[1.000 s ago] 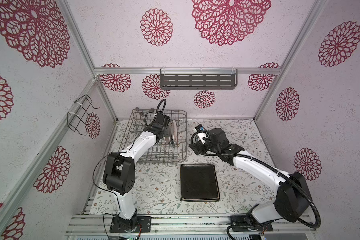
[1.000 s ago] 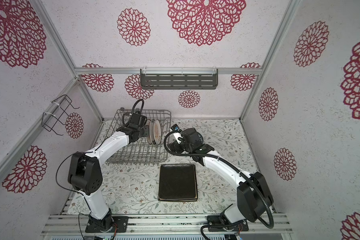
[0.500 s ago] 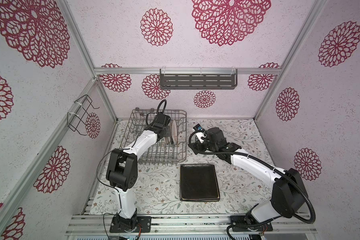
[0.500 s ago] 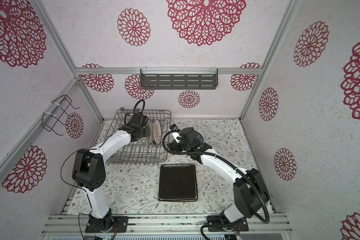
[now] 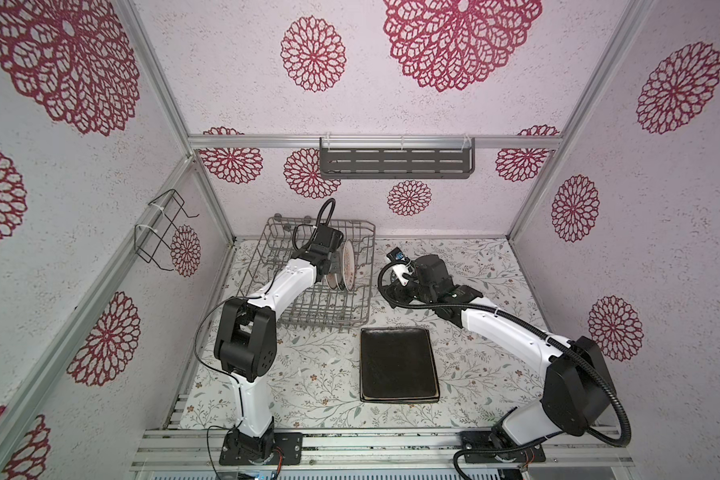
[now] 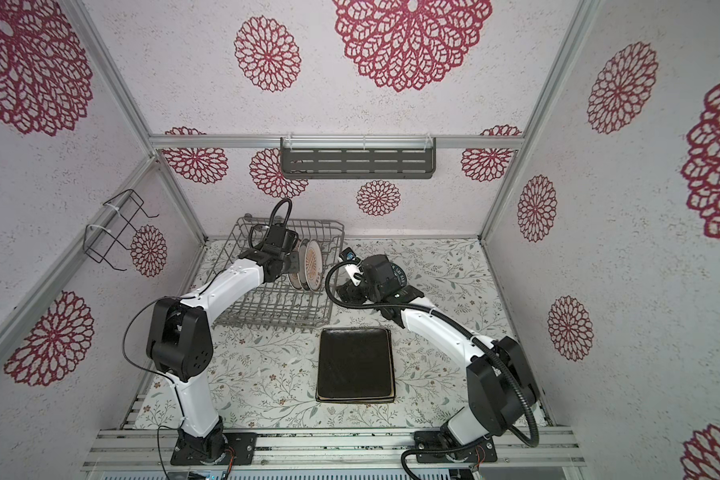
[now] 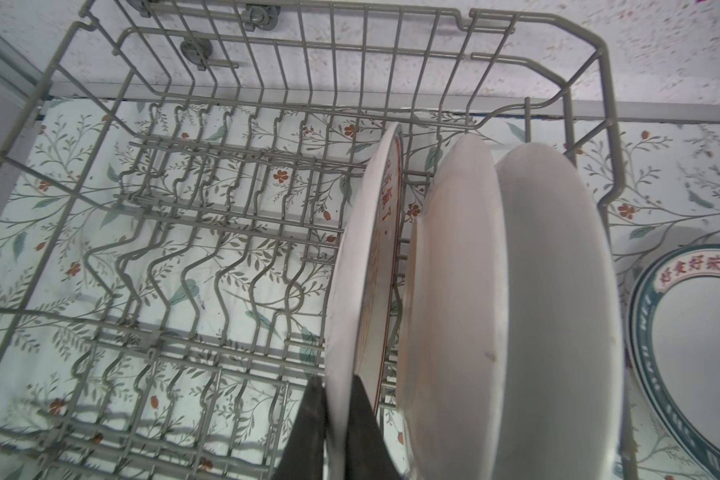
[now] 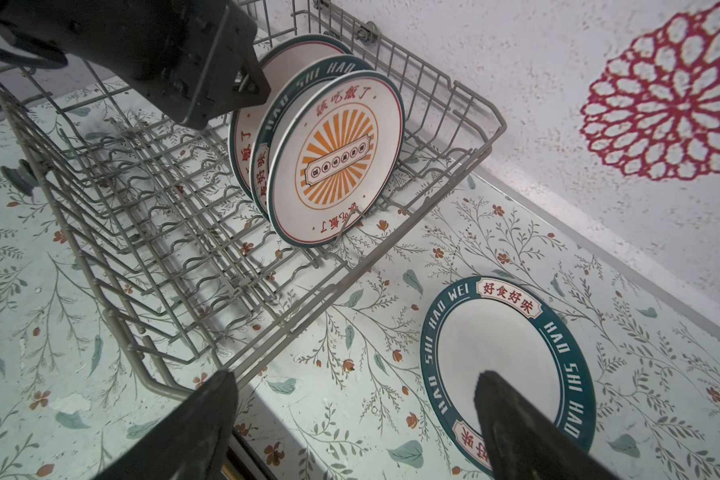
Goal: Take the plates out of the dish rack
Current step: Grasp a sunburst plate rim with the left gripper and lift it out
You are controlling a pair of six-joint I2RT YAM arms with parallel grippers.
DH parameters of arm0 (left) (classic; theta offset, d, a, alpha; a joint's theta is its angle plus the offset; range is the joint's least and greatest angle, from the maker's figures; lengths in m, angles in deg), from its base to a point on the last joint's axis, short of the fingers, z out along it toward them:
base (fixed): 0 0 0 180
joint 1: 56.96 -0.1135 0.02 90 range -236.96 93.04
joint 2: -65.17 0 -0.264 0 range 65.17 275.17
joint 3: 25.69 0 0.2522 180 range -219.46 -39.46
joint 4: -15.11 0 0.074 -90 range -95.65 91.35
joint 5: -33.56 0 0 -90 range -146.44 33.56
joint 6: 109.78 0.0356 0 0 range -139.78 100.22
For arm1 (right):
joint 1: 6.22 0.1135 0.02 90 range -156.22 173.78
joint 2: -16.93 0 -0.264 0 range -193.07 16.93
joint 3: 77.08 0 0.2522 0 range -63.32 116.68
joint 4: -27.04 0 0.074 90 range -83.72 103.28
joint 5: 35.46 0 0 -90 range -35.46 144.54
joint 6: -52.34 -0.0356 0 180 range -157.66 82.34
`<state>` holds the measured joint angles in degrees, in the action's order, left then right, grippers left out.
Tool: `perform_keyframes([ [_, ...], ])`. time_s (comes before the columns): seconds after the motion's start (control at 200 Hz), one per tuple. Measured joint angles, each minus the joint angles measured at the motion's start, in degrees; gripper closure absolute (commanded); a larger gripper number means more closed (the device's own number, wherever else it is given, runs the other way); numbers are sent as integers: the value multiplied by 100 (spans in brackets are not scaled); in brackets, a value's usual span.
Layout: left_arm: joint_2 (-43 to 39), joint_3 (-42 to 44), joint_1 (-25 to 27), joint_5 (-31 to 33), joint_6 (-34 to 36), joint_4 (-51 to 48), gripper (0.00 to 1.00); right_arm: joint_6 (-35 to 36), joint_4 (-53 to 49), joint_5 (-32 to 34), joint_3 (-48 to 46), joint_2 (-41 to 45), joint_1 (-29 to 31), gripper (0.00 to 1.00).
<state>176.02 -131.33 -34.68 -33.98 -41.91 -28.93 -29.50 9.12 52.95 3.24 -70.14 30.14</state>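
I had the left arm [image 5: 292, 282] stretched into the dish rack [image 5: 308, 309], left gripper [image 7: 336, 432] pinched shut on an upright plate [image 7: 346, 291]. The right gripper [image 8: 356, 378] hung wide open over a flat plate [image 8: 508, 345] beside the rack.

The large rectangular grey wire dish rack [image 5: 329, 320] sits on the far left part of the worktop [image 5: 308, 374], its rows of upright tines mostly bare; three small round white plates stand on edge close together near its right wall, faces turned to that wall: the sunburst-printed front plate [image 8: 333, 162], the middle plate [image 8: 308, 81], and the rear plate [image 7: 350, 270], its upper rim pinched in the closed left claw [image 7: 335, 386]; a fourth round white plate [image 8: 504, 357], with a dark teal lettered rim, lies flat just right of the rack; the dark brown rectangular plate [image 5: 398, 363] lies flat in front of the rack, a pale edge showing beneath it.
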Motion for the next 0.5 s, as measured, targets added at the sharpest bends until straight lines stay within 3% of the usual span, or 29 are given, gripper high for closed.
perform_keyframes([
  [0.285, 470, -874, 503, 1683, 483, -479, 100, 39, 50, 15, -354, 59, -52, 7],
  [0.5, 496, -955, 656, 2140, 586, -608, 100, 39, 96, 11, -608, 286, -162, 7],
])
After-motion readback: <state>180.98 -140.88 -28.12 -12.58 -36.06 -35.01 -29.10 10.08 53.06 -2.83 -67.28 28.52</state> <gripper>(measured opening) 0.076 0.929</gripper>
